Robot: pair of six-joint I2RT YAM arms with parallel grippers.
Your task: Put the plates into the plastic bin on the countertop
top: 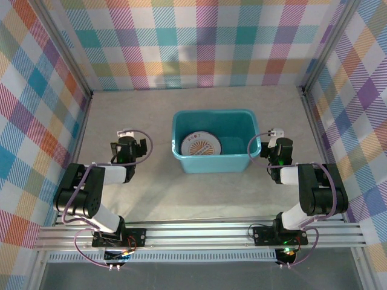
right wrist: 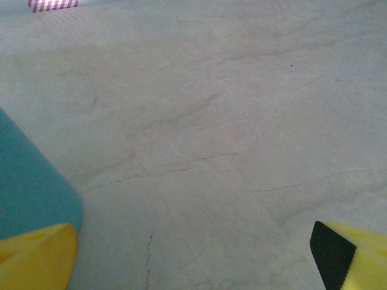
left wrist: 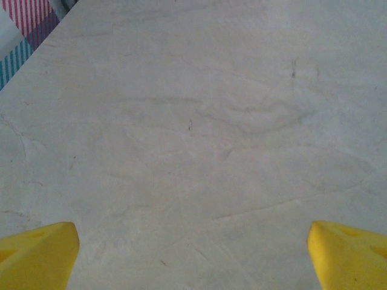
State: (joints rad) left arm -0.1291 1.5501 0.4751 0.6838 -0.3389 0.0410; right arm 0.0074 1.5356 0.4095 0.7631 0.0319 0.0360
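The teal plastic bin [top: 242, 158] stands in the middle of the beige countertop [top: 151, 199]. Inside it, at the left, lies a plate [top: 201, 145] with a white rim and an orange sunburst inside it; whether more plates lie under it I cannot tell. My left gripper [top: 130, 138] rests left of the bin, open, its yellow fingertips [left wrist: 39, 254] wide apart over bare countertop [left wrist: 193, 133]. My right gripper [top: 279, 138] sits just right of the bin, open with nothing between its fingers [right wrist: 36, 257]. The bin's wall [right wrist: 30, 187] shows at the left of the right wrist view.
Colourful plaid walls [top: 199, 42] enclose the countertop at the back and both sides. An aluminium rail [top: 199, 232] carrying both arm bases runs along the near edge. Bare surface lies behind and in front of the bin.
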